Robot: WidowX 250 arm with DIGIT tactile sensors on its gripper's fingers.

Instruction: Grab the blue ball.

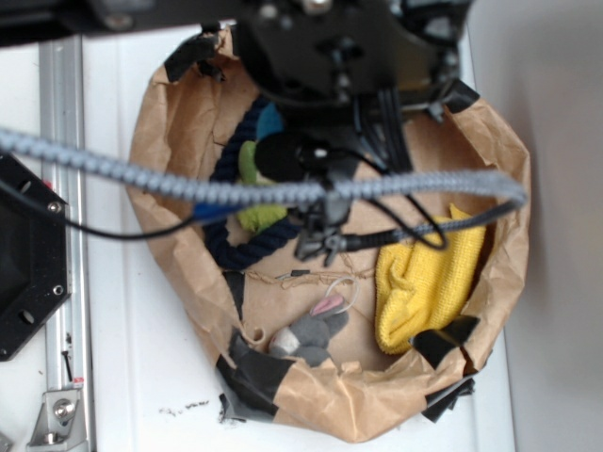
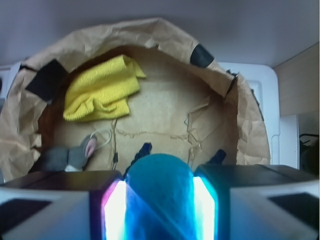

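In the wrist view the blue ball (image 2: 159, 177), turquoise with a fine rough surface, sits squeezed between my gripper's (image 2: 159, 212) two lit pads (image 2: 116, 210). The gripper is shut on it and holds it above the floor of the brown paper bag (image 2: 165, 107). In the exterior view the black arm (image 1: 330, 56) hangs over the bag (image 1: 170, 141) and hides part of the held ball. The finger tips (image 1: 318, 240) show below the arm, over the bag's middle.
In the bag lie a yellow cloth (image 1: 424, 278), a grey mouse toy (image 1: 311, 334), a green plush toy (image 1: 252, 165) and a thick navy rope (image 1: 231, 240). A grey cable (image 1: 141, 174) crosses the view. Black tape (image 1: 254, 372) patches the rim. A metal rail (image 1: 61, 122) runs along the left.
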